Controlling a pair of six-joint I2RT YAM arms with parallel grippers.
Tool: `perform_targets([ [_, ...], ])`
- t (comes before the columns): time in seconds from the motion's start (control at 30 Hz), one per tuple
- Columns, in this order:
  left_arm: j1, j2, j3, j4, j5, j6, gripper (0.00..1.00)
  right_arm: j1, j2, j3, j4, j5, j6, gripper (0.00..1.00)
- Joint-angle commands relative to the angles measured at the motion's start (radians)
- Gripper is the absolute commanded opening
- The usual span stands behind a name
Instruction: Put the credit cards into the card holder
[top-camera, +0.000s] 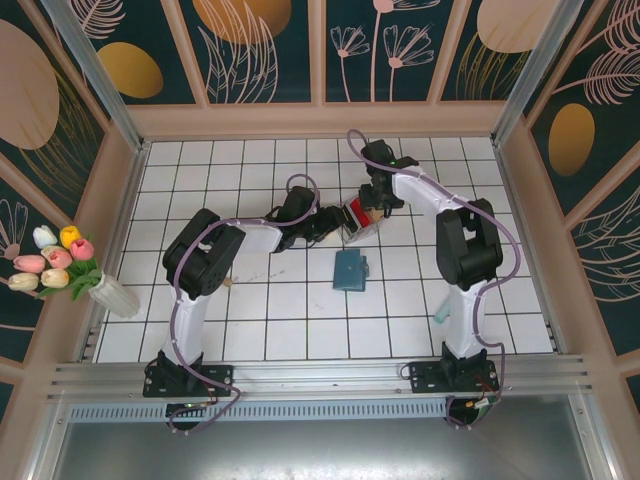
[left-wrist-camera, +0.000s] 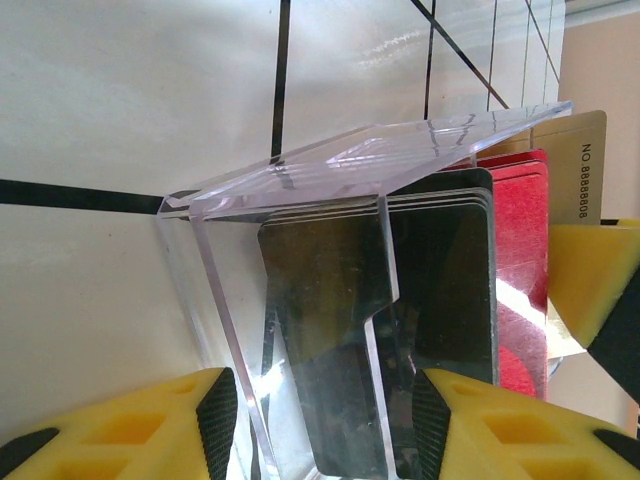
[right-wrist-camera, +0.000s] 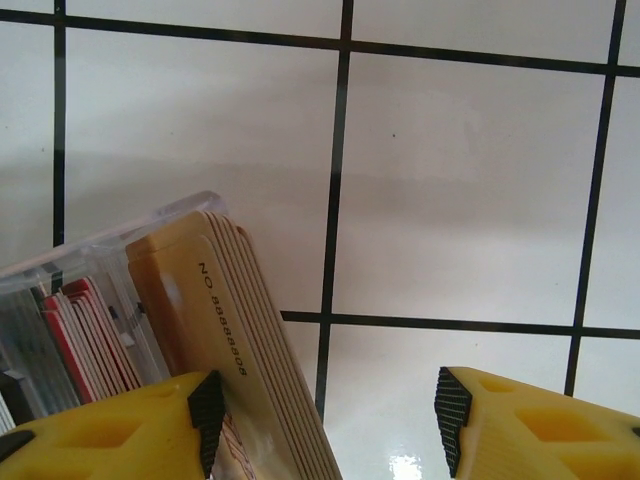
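**Overhead view:** both arms converge on a clear upright rack (top-camera: 358, 217) just above the centre of the frame, standing on the white tiled tabletop (top-camera: 250, 320). The teal card holder (top-camera: 350, 270) lies flat just below the rack in the frame, apart from it and from both arms. **Left wrist view:** the rack carries the credit cards on edge in packs. The black credit cards (left-wrist-camera: 330, 300) are at centre, the red credit cards (left-wrist-camera: 520, 250) to their right, and the tan credit cards (left-wrist-camera: 575, 160), printed with a number, at the far right. The left gripper (left-wrist-camera: 325, 425) straddles the lower part of the rack with one of its yellow fingers (left-wrist-camera: 130, 425) on each side. The pad at lower left touches the rack's wall, but whether the fingers are clenched on the rack cannot be told. **Right wrist view:** the right gripper (right-wrist-camera: 325, 420) stands released with its fingers wide apart. The tan pack leans against the pad at lower left, and bare tile shows across the rest of the gap. **Handling (judged):** the cards are light, thin, stiff and smooth, so they are liable to slip from the pads or to come away several at once. The likeliest hold is across the two faces of one card, at the free edge that stands proud of the rack. The rack itself looks light and would probably tip or slide unless steadied. As far as the overhead view shows, no card is in the card holder yet.
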Motion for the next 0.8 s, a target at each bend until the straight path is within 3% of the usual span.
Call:
perform_targets([
  [0.0, 0.003, 0.023, 0.014, -0.008, -0.002, 0.009, 0.53, 0.002, 0.017, 0.015, -0.043, 0.079, -0.004, 0.6],
  [0.77, 0.002, 0.025, 0.02, -0.018, -0.002, 0.012, 0.52, 0.007, -0.069, 0.032, -0.053, 0.112, 0.004, 0.51],
])
